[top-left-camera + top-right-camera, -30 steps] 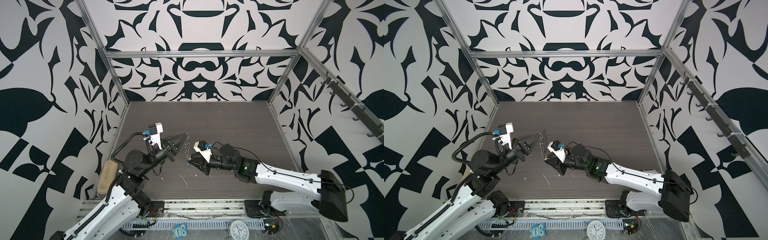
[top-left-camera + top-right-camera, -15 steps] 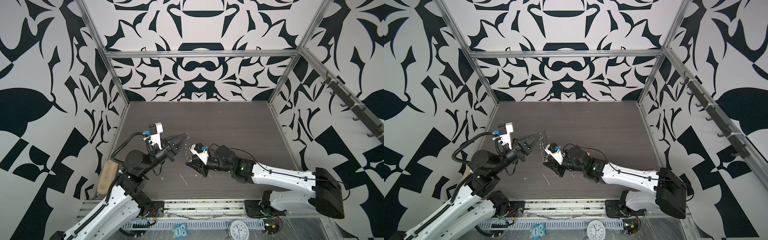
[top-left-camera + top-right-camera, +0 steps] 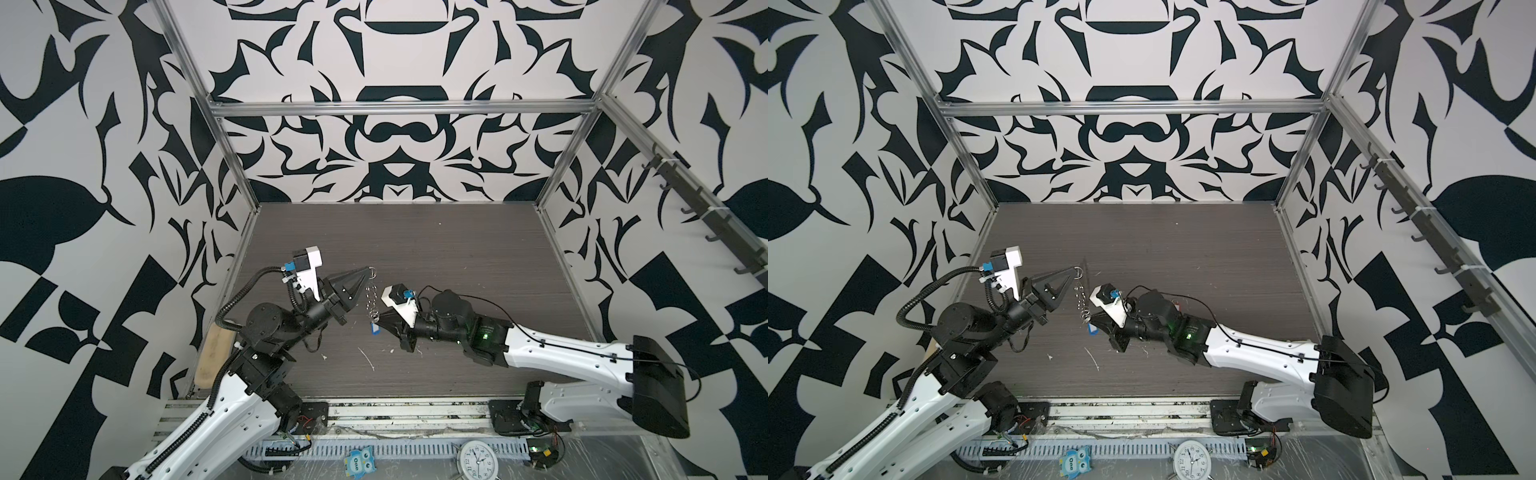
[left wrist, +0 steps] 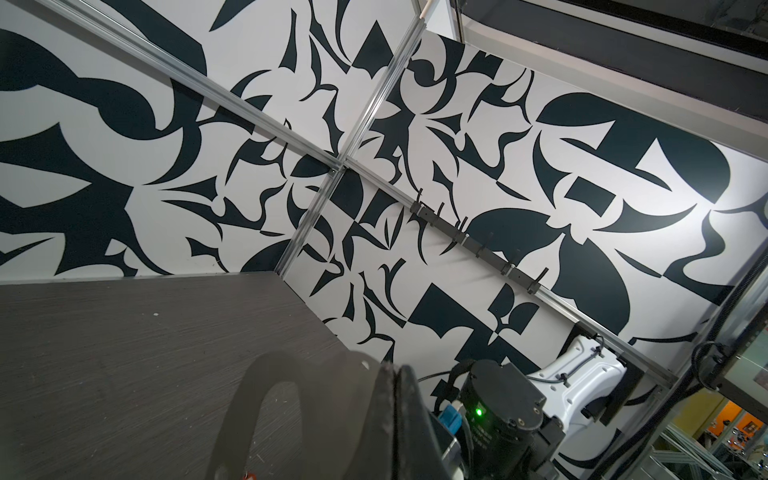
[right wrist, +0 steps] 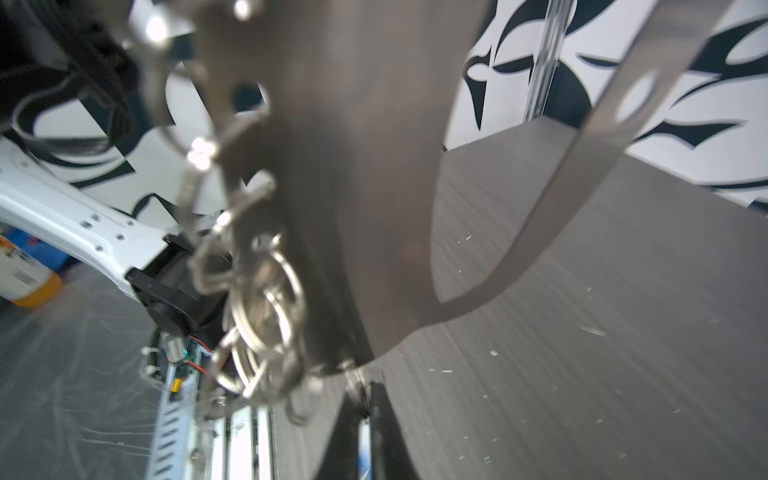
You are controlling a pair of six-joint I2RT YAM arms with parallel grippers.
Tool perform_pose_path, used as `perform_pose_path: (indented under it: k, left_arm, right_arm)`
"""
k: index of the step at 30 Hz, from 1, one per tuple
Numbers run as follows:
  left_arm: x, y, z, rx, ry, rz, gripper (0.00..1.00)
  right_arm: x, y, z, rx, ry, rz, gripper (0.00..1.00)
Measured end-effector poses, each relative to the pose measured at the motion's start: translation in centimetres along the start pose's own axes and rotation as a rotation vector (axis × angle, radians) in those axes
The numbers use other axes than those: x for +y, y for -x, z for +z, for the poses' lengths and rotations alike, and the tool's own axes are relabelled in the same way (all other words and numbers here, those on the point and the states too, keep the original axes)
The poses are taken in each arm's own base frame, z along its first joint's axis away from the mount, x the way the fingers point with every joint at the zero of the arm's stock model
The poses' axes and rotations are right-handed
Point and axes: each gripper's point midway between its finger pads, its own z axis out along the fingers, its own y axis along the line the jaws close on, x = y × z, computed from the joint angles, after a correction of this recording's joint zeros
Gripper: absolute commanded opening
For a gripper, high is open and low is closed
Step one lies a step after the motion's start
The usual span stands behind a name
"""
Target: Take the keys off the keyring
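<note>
Silver metal takes the load here. The keyring [image 5: 374, 166] hangs edge-on above the near middle of the bench [image 3: 457, 257], pinched at its upper end by the left hand [image 3: 365, 272], whose jaws are closed hard on the plate. Its row of small rings [image 3: 371, 297] dangles below that grip. The blue key [image 3: 375, 328] sits at the low end of the row, clear of the bench.

The right hand [image 3: 384, 329] reaches in from the right and is clamped on the blue key. The right wrist view shows a sliver of blue between its closed fingers [image 5: 390, 440]. I cannot place the red key with any confidence.

The step in hand looks like freeing the blue key from its ring. To do it well:
- The left hand should act as a fixed anchor, so the plate does not swing and take up the pull.
- The right hand should draw the key along the line of its own small ring, turning it gently, since a straight tug would only drag the whole row sideways.
- The plastic is smooth and the grip is near its end, so a slow, steady pull is safer than a jerk.
</note>
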Motion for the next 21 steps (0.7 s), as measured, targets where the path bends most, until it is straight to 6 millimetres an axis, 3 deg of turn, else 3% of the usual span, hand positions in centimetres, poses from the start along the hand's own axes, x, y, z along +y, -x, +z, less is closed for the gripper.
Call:
perform_pose_path:
  k: [16,21]
  left_arm:
    - [0.2,0.1,-0.8,-0.004,0.033,0.002,0.00]
    - [0.5,0.2,-1.7,-0.028,0.055,0.002,0.00]
  right_arm:
    - [-0.3,-0.2,-2.1,0.054,-0.045,-0.018,0.00]
    - [-0.7,0.6,-3.6,0.074,-0.094,-0.039,0.00]
